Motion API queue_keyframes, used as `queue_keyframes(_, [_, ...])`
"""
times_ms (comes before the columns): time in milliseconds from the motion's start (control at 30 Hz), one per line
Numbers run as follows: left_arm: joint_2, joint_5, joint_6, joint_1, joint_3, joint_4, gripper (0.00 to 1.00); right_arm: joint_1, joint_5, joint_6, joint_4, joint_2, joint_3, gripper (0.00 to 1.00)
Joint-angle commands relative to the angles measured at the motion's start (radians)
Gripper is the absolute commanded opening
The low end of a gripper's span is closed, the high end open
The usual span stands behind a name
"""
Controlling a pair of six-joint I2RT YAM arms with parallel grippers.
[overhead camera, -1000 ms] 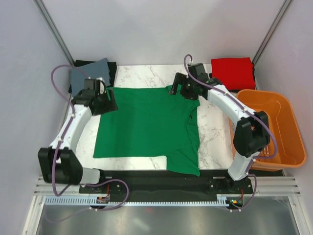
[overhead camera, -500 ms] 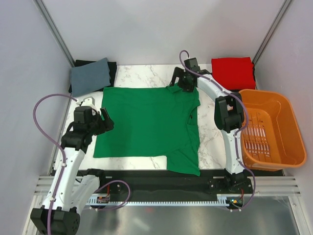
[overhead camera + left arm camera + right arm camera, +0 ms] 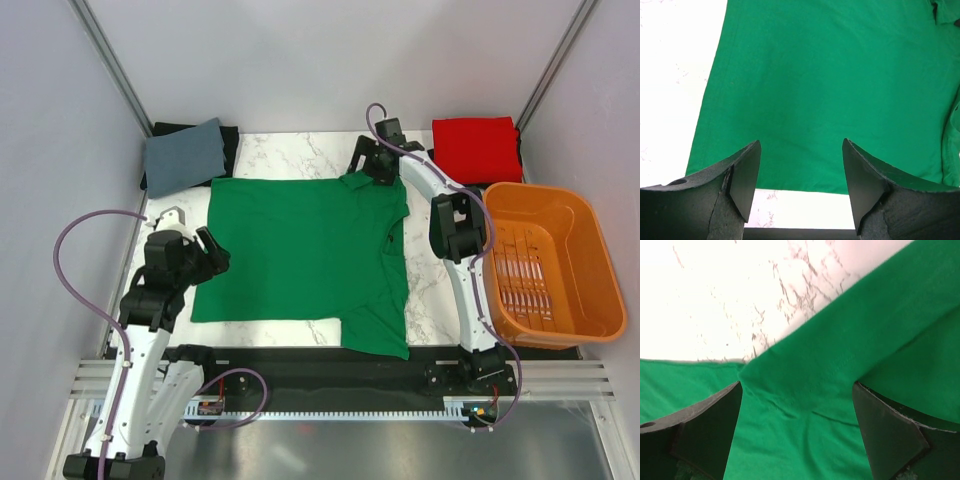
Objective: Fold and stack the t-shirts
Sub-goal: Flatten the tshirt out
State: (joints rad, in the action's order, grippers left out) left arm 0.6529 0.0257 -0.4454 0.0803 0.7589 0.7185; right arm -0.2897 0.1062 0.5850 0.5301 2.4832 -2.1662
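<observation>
The green t-shirt lies spread on the marble table, its right side folded inward. It fills the left wrist view and the right wrist view. The red t-shirt lies folded at the back right. My left gripper is open and empty, raised over the shirt's left edge. My right gripper is open, low over the folded sleeve at the shirt's far right corner; its fingers straddle the cloth without closing on it.
An orange slatted basket stands at the right edge. A grey folded cloth lies on a black one at the back left. Bare marble shows between shirt and basket.
My left arm has pulled back from the shirt's far left corner toward the near left side. My right gripper has stretched slightly further toward the back of the table, over the far right corner.
</observation>
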Motion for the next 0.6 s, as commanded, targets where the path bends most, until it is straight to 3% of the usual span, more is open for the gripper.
queue_keyframes(0, [-0.002,0.019,-0.029,0.001,-0.003,-0.014,0.73,0.007,-0.025,0.024,-0.039,0.032,-0.057,0.98])
queue_keyframes(267, [-0.006,0.022,-0.03,0.001,-0.001,-0.013,0.71,0.009,-0.011,0.119,-0.108,0.126,-0.199,0.98])
queue_keyframes(333, [-0.003,0.02,-0.03,0.001,-0.001,-0.013,0.7,0.011,0.001,0.183,-0.189,0.138,-0.243,0.98])
queue_keyframes(367, [-0.001,0.019,-0.03,0.001,-0.001,-0.014,0.7,0.014,0.024,0.281,-0.244,0.14,-0.245,0.98])
queue_keyframes(467, [0.01,0.014,-0.029,0.001,-0.001,-0.014,0.7,0.014,0.163,0.457,-0.615,0.164,-0.262,0.98])
queue_keyframes(500, [0.013,0.014,-0.029,0.001,0.0,-0.014,0.7,0.008,0.194,0.464,-0.74,0.18,-0.303,0.98])
queue_keyframes(567, [0.011,0.019,-0.027,0.001,0.002,-0.011,0.7,-0.006,0.263,0.444,-0.788,0.169,-0.412,0.98])
